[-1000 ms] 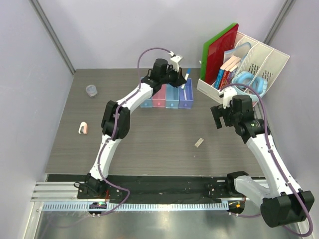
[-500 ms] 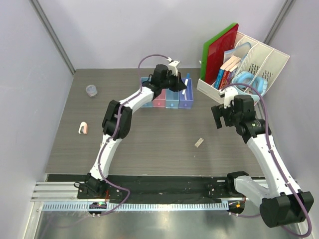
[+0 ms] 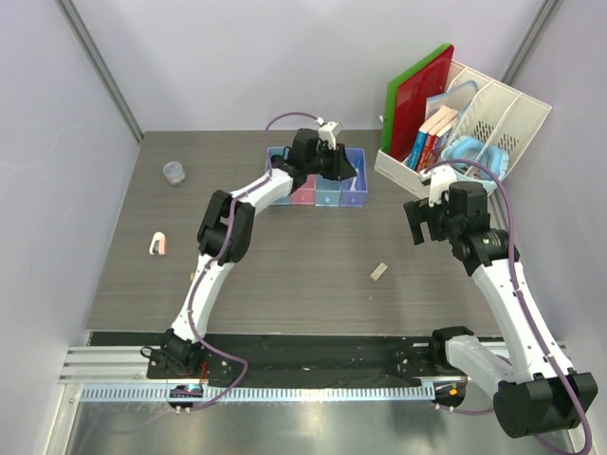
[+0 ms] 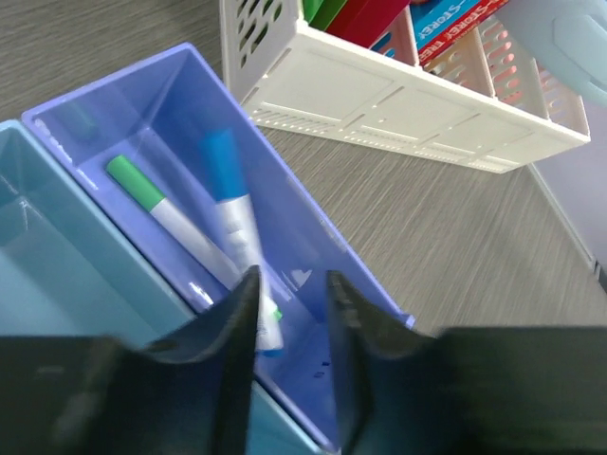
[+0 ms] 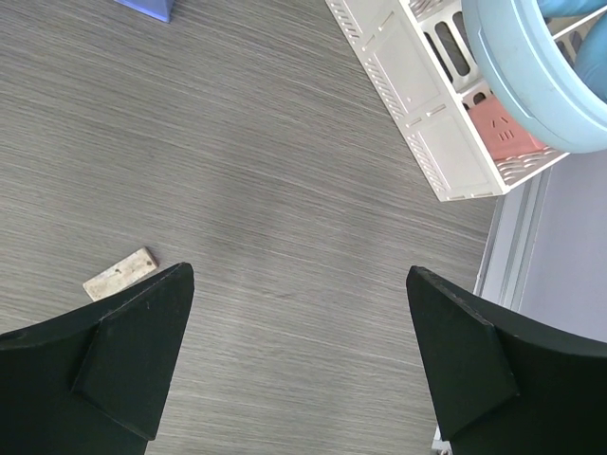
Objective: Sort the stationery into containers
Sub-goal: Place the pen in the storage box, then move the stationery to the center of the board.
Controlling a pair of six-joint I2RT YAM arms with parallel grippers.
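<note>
Blue-tipped marker [image 4: 232,204]: lying slanted in lavender tray [image 4: 123,100], lower end converging with green-tipped pen [image 4: 156,213]; half a second ago, held above that tray.
Left gripper [image 4: 291,284]: has let the marker go; hanging over tray, fingers slightly parted, nothing pinched.
Right gripper [image 5: 299,275]: unmoved over table; fingers spread wide, empty.
Barrels: both white, round, smooth; coloured caps.
Trays: glossy plastic, straight walls; light-blue tray [image 4: 57,256] touching lavender one.
Eraser block [image 5: 119,273]: flat whitish rectangle, scuffed, well apart from trays.
Pinkish-white roll [image 3: 158,245]: far left, alone.
Table [image 5: 237,142]: grey wood-grain, matte.
File rack [image 5: 417,123]: white slotted plastic, near lavender tray; light-blue headphones [image 5: 531,76] inside, smooth, rounded.
</note>
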